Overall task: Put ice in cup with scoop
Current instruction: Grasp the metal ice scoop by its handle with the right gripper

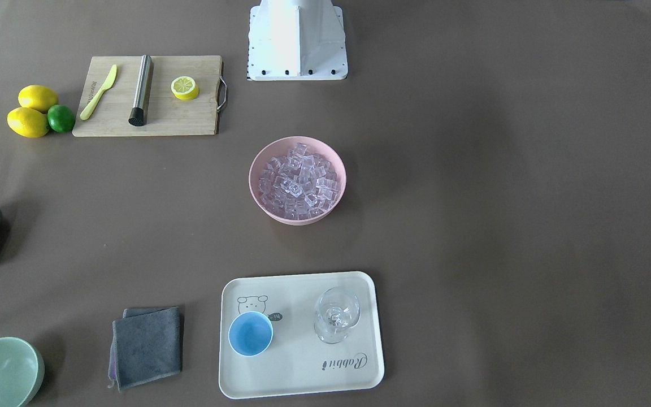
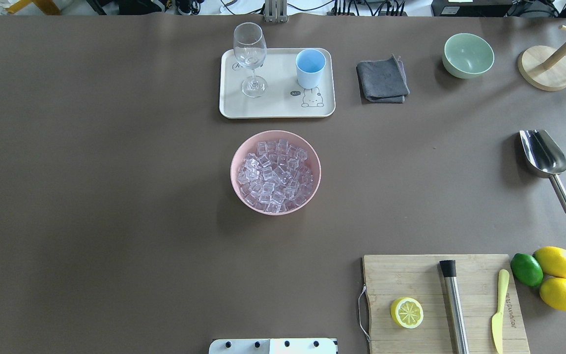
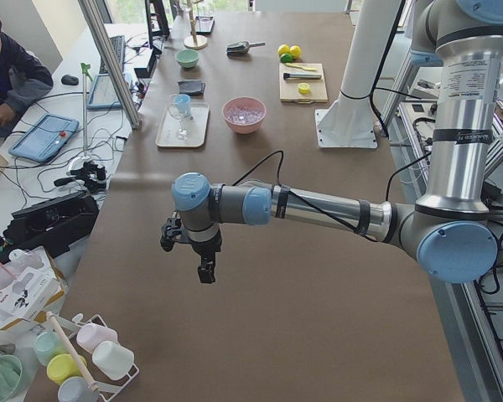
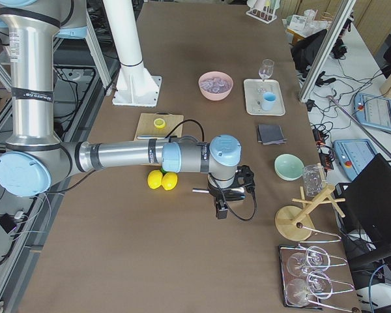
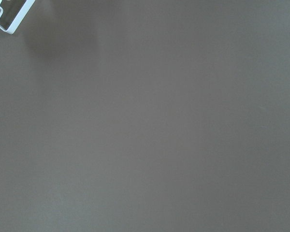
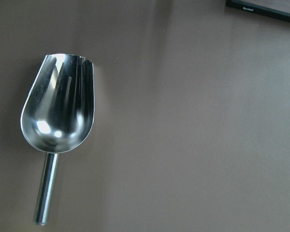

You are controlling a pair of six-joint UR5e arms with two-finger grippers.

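Observation:
The ice (image 2: 275,174) fills a pink bowl (image 2: 275,210) at the table's middle. The light-blue cup (image 2: 310,68) stands upright and empty on a cream tray (image 2: 273,105), beside a clear stemmed glass (image 2: 250,49). The steel scoop (image 2: 543,155) lies flat on the table at the robot's right and also shows in the right wrist view (image 6: 58,111). My right gripper (image 4: 220,210) hangs above the table close to the scoop; I cannot tell if it is open. My left gripper (image 3: 205,272) hangs over bare table far to the left; I cannot tell if it is open.
A cutting board (image 2: 425,280) holds a steel cylinder (image 2: 454,305), a yellow knife (image 2: 499,309) and a lemon half (image 2: 407,312). Two lemons (image 2: 558,261) and a lime (image 2: 526,269) lie beside it. A grey cloth (image 2: 382,78), green bowl (image 2: 468,55) and wooden stand (image 2: 546,73) sit at the far side.

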